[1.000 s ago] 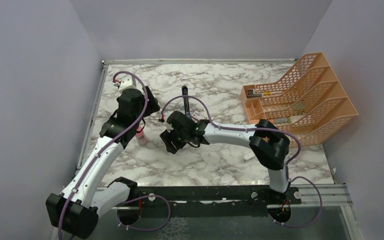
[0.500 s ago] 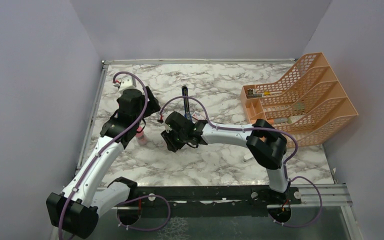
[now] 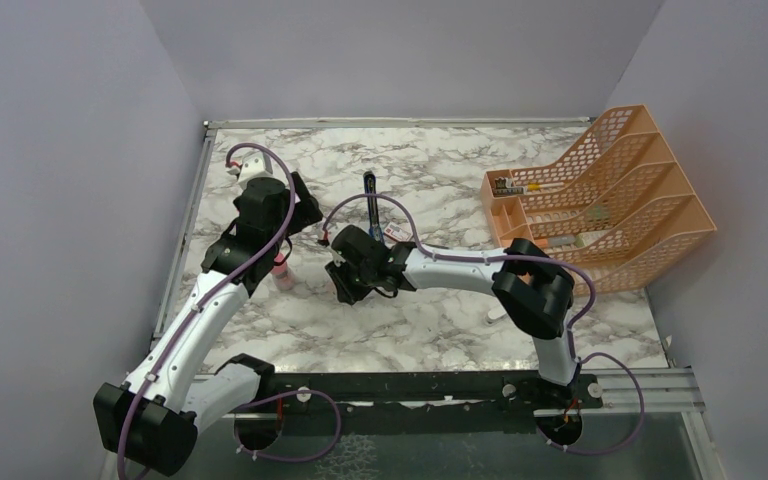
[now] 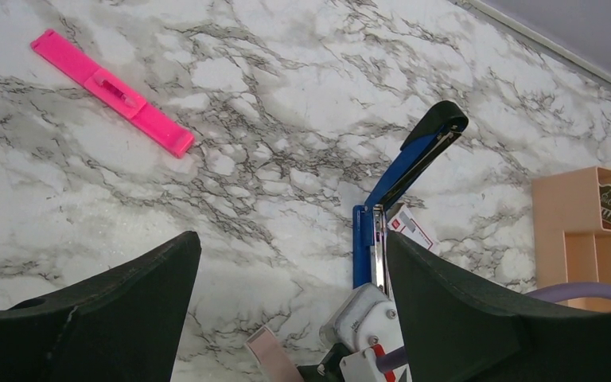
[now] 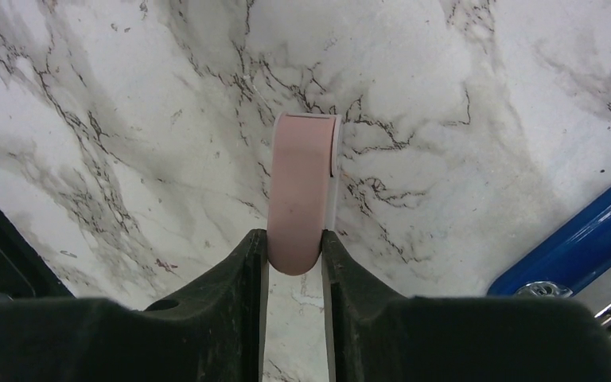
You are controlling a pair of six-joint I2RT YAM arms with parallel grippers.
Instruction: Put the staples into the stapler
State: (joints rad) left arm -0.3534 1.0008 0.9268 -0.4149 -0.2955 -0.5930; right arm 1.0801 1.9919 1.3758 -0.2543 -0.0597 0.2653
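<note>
The blue stapler lies opened on the marble, its black top arm raised and its silver rail showing; it also shows as the stapler from above. A red-and-white staple box lies beside it; the staples themselves are in my right gripper. My left gripper hovers open over the marble just left of the stapler, holding nothing. My right gripper is shut on the end of the pinkish staples lying flat on the table. The stapler's blue edge shows at that view's right.
A pink flat strip lies far left on the marble. A pink marker stands near the left arm. An orange mesh file rack fills the back right. A small white piece lies near the right arm's elbow.
My right gripper's fingers have closed onto the staples and the arm shifted slightly. The left gripper has opened a little wider.
</note>
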